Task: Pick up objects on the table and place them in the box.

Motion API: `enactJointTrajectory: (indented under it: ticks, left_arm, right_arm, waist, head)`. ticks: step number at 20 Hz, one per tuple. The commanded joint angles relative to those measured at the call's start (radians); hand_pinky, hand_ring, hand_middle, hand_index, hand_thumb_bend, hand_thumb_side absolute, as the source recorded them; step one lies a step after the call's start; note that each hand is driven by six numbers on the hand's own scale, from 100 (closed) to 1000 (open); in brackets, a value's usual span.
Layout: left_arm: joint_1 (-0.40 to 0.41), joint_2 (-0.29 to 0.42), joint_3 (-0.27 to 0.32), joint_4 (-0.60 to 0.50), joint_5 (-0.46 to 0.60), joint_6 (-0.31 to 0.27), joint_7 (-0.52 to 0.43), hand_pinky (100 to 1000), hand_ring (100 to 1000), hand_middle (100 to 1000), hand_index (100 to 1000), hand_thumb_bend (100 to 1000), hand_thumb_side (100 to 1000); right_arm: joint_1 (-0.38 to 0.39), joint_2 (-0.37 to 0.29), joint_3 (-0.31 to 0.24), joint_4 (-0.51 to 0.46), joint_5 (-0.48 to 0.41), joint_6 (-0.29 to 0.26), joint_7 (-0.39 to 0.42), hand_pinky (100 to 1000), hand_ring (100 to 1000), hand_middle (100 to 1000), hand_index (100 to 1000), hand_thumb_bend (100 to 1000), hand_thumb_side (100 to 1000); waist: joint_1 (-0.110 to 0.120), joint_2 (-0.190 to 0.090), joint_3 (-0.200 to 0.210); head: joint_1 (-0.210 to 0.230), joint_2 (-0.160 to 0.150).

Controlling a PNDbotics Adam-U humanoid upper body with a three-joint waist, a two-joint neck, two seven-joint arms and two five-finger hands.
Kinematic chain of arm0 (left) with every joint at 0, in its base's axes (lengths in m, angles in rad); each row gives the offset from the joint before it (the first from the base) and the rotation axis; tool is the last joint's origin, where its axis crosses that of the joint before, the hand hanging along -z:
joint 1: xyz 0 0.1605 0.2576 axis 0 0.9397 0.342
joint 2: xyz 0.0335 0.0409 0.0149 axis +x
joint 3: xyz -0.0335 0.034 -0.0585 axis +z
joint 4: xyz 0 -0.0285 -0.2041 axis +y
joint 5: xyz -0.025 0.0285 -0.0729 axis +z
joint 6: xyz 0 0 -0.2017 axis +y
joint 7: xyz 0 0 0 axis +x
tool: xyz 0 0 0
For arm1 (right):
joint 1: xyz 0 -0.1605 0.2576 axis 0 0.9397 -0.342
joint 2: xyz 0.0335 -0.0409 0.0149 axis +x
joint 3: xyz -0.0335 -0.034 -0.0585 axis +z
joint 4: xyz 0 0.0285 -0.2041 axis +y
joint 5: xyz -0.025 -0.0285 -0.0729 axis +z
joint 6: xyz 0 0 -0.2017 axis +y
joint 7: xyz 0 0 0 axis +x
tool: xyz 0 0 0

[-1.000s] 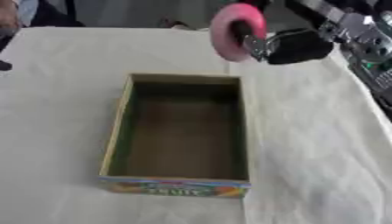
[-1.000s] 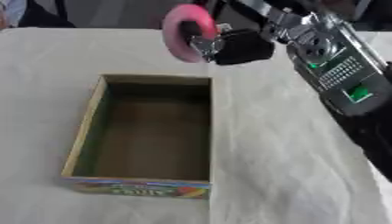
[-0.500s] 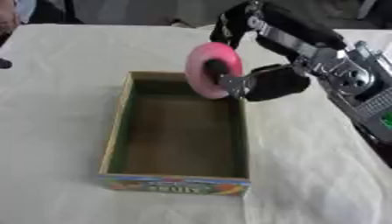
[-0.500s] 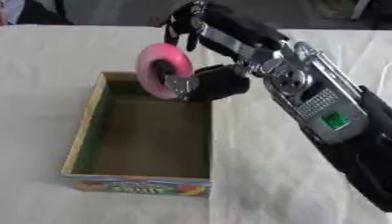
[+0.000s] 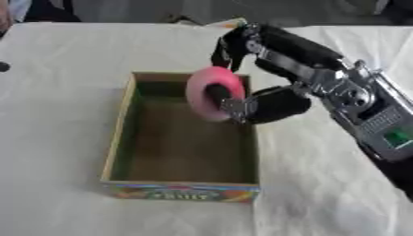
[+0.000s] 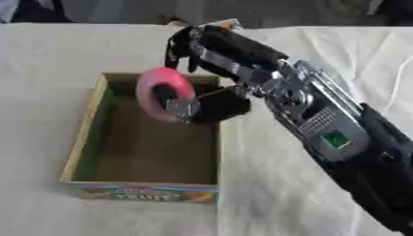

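Note:
A pink ring-shaped object (image 5: 211,93) hangs on edge over the right side of an open cardboard box (image 5: 119,138) with a green lining and a colourful printed front. My right hand (image 5: 273,104) is shut on the ring, reaching in from the right with its thumb in the ring's hole. The ring sits above the box's inside, near its far right corner. The box's floor is bare. My left hand shows in neither view.
A white cloth covers the table (image 5: 64,60). A small dark object (image 5: 4,67) lies at the left edge. A light, partly coloured thing (image 6: 218,23) lies at the far edge behind my arm.
My right hand has carried the pink ring leftwards and down, from beyond the box's far right corner to over the box's inside.

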Motion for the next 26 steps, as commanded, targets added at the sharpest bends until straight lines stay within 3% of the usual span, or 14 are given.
enactJointTrajectory:
  ticks: [1,11,15,19,23,26]
  left_arm:
    - [-0.004,0.008,0.0,-0.018,-0.006,0.002,-0.004,565,488,555,753,100,866]
    - [-0.006,0.003,-0.003,-0.018,-0.005,0.004,-0.007,565,487,555,753,100,868]
    - [-0.005,0.004,-0.002,-0.018,-0.005,0.005,-0.007,565,487,555,752,100,869]
    - [-0.003,0.003,-0.002,-0.018,-0.005,0.006,-0.007,565,486,555,752,100,869]
    - [-0.002,0.002,-0.002,-0.018,-0.005,0.006,-0.006,565,486,555,752,100,869]
    - [-0.001,0.002,-0.002,-0.018,-0.006,0.006,-0.006,564,486,554,752,100,870]
  right_arm:
    - [-0.007,0.017,0.006,0.012,0.041,-0.017,0.016,587,762,572,542,100,446]
    - [-0.002,0.081,0.068,0.17,0.212,-0.155,0.094,586,766,596,574,100,483]
    - [-0.013,0.087,0.079,0.196,0.262,-0.21,0.164,604,778,687,653,100,544]
    - [-0.027,0.091,0.075,0.188,0.332,-0.272,0.261,651,788,764,715,100,681]
    - [-0.044,0.092,0.056,0.162,0.387,-0.297,0.32,711,841,824,779,100,690]
    - [-0.055,0.09,0.046,0.144,0.419,-0.304,0.373,740,871,857,827,298,647]
  waist:
    - [0.003,-0.013,0.001]
    - [0.004,-0.004,0.012]
    - [0.003,-0.003,0.012]
    - [0.004,-0.003,0.01]
    - [0.008,-0.004,0.006]
    - [0.009,-0.005,0.003]
  head:
    - [-0.005,0.0]
    - [-0.019,-0.009]
    - [-0.022,-0.003]
    - [-0.028,0.007]
    - [-0.025,0.007]
    - [-0.024,0.005]
